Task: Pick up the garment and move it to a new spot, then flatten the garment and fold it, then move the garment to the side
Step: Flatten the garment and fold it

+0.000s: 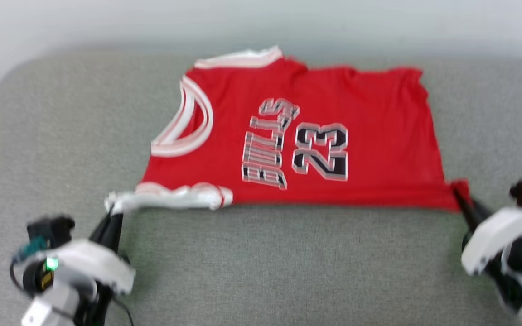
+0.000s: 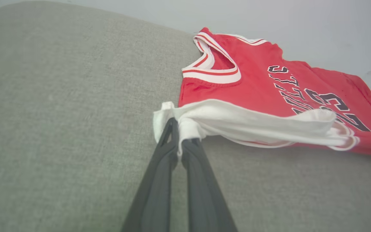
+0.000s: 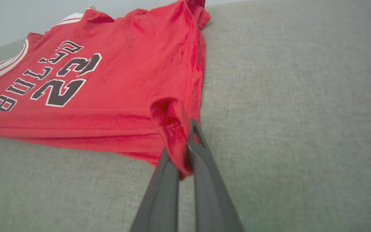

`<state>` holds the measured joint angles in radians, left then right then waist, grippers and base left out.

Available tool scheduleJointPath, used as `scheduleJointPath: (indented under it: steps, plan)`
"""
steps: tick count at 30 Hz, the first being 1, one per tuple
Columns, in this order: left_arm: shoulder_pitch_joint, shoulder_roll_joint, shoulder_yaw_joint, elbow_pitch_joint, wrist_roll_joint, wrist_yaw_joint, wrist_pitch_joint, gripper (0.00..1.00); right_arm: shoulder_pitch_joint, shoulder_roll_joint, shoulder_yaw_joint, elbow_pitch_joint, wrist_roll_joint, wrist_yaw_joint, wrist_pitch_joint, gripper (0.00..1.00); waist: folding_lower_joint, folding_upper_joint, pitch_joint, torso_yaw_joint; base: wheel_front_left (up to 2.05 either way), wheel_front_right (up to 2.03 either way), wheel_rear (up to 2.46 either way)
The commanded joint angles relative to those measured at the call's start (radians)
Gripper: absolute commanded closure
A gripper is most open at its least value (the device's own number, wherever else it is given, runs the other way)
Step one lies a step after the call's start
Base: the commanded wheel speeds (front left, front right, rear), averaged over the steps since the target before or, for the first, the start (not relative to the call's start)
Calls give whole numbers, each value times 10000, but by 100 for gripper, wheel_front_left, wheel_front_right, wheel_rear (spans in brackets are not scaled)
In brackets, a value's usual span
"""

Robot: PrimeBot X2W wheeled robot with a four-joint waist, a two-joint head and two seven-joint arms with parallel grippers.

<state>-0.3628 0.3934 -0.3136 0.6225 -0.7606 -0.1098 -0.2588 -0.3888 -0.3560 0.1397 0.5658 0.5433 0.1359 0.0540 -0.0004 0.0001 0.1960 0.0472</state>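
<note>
A grey woven-fabric table (image 1: 288, 262) w/ a rounded far-left corner is set against a pale wall. Across its middle and far part, a bright red, thin sleeveless sports shirt (image 1: 369, 136) w/ white, red-striped trim and black "23" lettering is spread sideways. The neck end is turned toward the robot's left, the hem end toward the right, print side up. Most of it is laid flat on the table. The far edge is a bit rumpled, and in the right wrist view the near edge looks doubled, i.e. layers stacked.

The left gripper (image 1: 112, 210) is closed on the white-trimmed corner at the near-left end, and a bunched white strip is drawn out toward it. The right gripper (image 1: 459, 192) is clamped on the red hem corner at the near-right end, w/ a small tuft pinched between its fingers (image 3: 201, 151). Both pinched corners look lifted slightly off the table.

The two opposite ends are prob. held so that the near edge is pulled into a straight line and tension is spread along the whole length. That suits the flatten/fold stage, since creases can be drawn out w/o pressing. Small corner pinches are prob. chosen so the rest is left lying flat. Slip of such thin cloth from either pinch is judged the main risk.
</note>
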Motion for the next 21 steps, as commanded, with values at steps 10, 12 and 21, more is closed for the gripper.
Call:
scheduleJointPath:
  steps: [10, 12, 21]
  plan:
    - [3856, 735, 446, -2861, -367, 1517, 443, 100, 4044, 966, -1468, -2894, -1071, -99, 1231, 100, 4, -1, -1652, 73, 0, 0, 0]
    - [4454, 868, 502, -3463, -447, 1817, 656, 100, 4673, 1225, -1680, -3423, -1320, -97, 1521, 100, 4, -1, -1756, 119, 0, 0, 0]
    - [6141, 1225, 790, -5717, -769, 2699, 1281, 100, 6451, 2078, -2690, -5438, -1907, -90, 2641, 100, 4, -1, -1869, 288, 0, 0, 0]
